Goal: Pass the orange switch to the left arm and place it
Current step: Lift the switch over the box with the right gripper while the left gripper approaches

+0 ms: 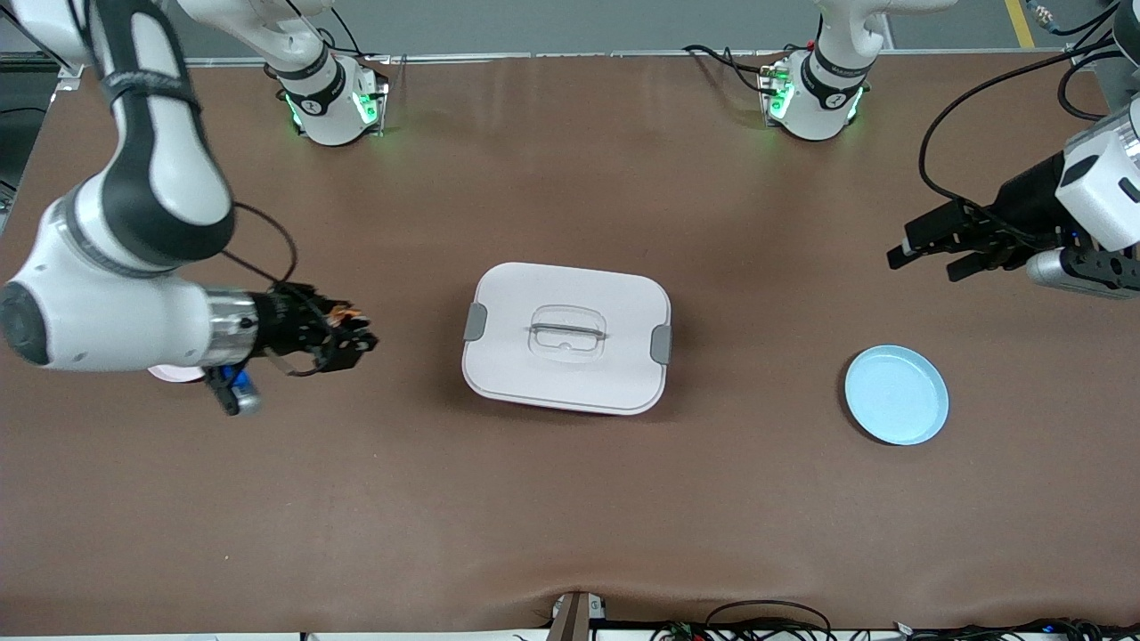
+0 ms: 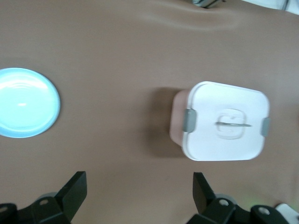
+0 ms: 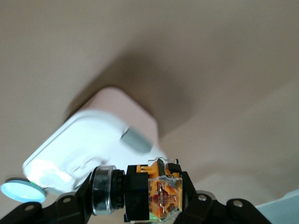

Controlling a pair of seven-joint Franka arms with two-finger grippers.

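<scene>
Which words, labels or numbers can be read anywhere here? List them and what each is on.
None can be read.
The orange switch in the right pincer shows only orange markings, no letters.
The box lid is plain.
The round badges on the arm bases are too small to read.

White box (image 1: 566, 374) with grey latches (pale blue plate (image 1: 896, 394)), brown table (image 1: 570, 516), orange-and-black switch (image 3: 150, 195).

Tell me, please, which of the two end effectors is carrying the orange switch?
The right end effector, toward the right arm's end of the table beside the box, is shut on the orange switch. The left end effector hangs open and empty.
</scene>
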